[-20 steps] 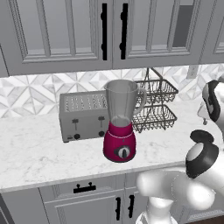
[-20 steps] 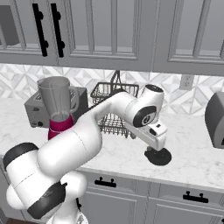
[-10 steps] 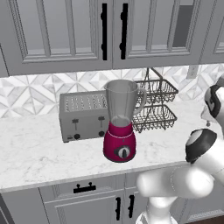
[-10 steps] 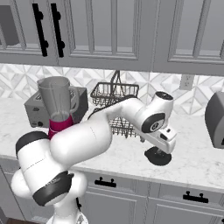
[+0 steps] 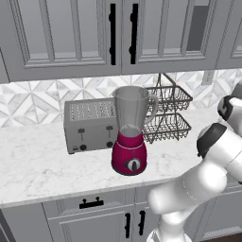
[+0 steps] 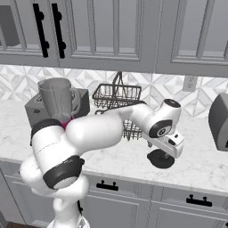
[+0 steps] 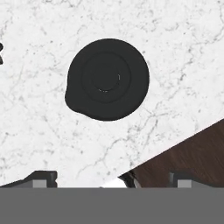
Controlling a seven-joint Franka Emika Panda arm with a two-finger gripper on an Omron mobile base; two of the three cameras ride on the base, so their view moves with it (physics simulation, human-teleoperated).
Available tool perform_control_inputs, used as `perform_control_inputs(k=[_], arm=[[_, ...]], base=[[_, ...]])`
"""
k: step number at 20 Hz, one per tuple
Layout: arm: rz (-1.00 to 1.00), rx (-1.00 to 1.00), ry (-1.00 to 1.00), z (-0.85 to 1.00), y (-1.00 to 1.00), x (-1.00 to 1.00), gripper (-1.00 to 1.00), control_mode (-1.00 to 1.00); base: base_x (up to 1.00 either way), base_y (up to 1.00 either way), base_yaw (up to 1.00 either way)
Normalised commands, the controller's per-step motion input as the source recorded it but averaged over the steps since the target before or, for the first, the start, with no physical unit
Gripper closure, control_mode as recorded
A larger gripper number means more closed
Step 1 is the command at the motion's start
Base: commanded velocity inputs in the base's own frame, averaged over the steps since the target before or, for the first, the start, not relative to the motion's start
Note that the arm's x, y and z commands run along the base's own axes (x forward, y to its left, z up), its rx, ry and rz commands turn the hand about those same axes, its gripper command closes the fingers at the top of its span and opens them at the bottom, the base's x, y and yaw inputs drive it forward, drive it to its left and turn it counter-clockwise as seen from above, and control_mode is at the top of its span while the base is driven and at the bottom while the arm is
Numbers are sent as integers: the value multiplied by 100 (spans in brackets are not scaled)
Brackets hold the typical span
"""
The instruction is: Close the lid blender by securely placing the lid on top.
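Observation:
The blender (image 5: 130,137) stands uncapped on the marble counter, magenta base below and clear grey jar above, also seen at the left in the right base view (image 6: 58,100). The lid (image 6: 161,159), a dark round flat cap, lies flat on the counter far to the blender's right, near the front edge. My gripper (image 6: 166,151) hangs just above it, pointing down. In the hand view the lid (image 7: 107,78) lies ahead of the gripper (image 7: 113,179), whose fingertips (image 7: 43,177) stand wide apart, open and empty.
A silver toaster (image 5: 90,125) sits left of the blender and a two-tier wire basket (image 5: 168,113) behind it. A dark appliance (image 6: 219,121) stands at the far right. The counter's front edge, with dark floor (image 7: 188,153) beyond, runs close by the lid.
The hand has sunk a little toward the lid and shifted slightly right, while the arm's elbow swung round. The lid and blender have not moved.

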Motion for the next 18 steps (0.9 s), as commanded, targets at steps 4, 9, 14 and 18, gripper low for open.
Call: perform_control_inputs(k=[4, 9, 14, 18], arm=[[0, -1, 4, -40, -1, 37, -100, -100], [0, 0, 7, -37, -2, 38, -100, -100], [0, 1, 6, -24, -18, 11, -100, -100], [0, 3, 6, -4, -6, 0, -100, -100]], base=[[0, 0, 0], [0, 0, 0], [0, 0, 0], [0, 0, 0]])
